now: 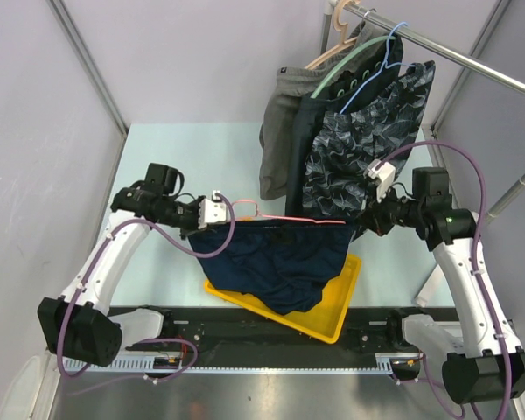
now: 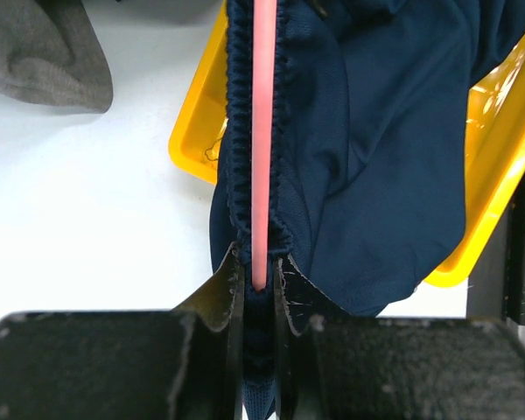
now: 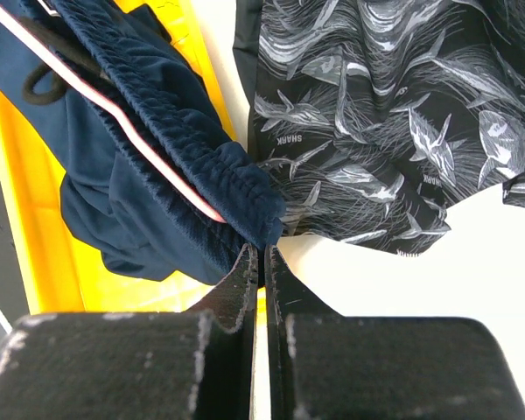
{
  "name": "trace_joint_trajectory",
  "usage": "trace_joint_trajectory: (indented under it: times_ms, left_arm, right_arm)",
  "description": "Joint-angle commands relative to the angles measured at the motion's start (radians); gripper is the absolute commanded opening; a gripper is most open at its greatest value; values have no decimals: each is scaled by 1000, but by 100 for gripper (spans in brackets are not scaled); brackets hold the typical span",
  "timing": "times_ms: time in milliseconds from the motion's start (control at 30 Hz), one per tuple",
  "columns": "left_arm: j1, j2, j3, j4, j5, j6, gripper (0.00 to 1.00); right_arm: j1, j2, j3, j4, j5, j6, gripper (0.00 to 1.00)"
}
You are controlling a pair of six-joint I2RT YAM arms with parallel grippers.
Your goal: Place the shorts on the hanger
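The dark navy shorts (image 1: 280, 262) hang stretched between both grippers above the table, with their lower part drooping into a yellow tray. The thin pink-red hanger (image 1: 289, 220) lies along the waistband, its hook near the left end. My left gripper (image 1: 232, 214) is shut on the left end of the waistband. In the left wrist view the hanger (image 2: 263, 131) bar runs down the gathered shorts (image 2: 376, 157) and ends between the jaws of the left gripper (image 2: 259, 267). My right gripper (image 1: 360, 223) is shut on the right waistband corner. In the right wrist view the hanger (image 3: 122, 114) bar stops just short of the right gripper (image 3: 263, 254) on the shorts (image 3: 157, 157).
The yellow tray (image 1: 332, 315) sits under the shorts near the front edge. Behind, a metal rail (image 1: 455, 57) carries black-grey patterned shorts (image 1: 359, 149), grey shorts (image 1: 280, 114), a mint-green hanger (image 1: 350, 70) and a blue wire hanger (image 1: 376, 70). The patterned shorts hang close to the right gripper.
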Motion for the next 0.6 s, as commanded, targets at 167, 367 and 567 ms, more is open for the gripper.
trace_joint_trajectory:
  times_ms: [167,367,567]
  left_arm:
    - [-71,9,27,53,-263,-146,0]
    - [-194,6,28,121,-268,-268,0]
    - [-201,2,54,109,-257,-281,0]
  right_arm:
    - [91,9,72,42,206,51,0]
    - [238,12,70,53,278,125,0]
    - [249,15,70,59,284,133,0]
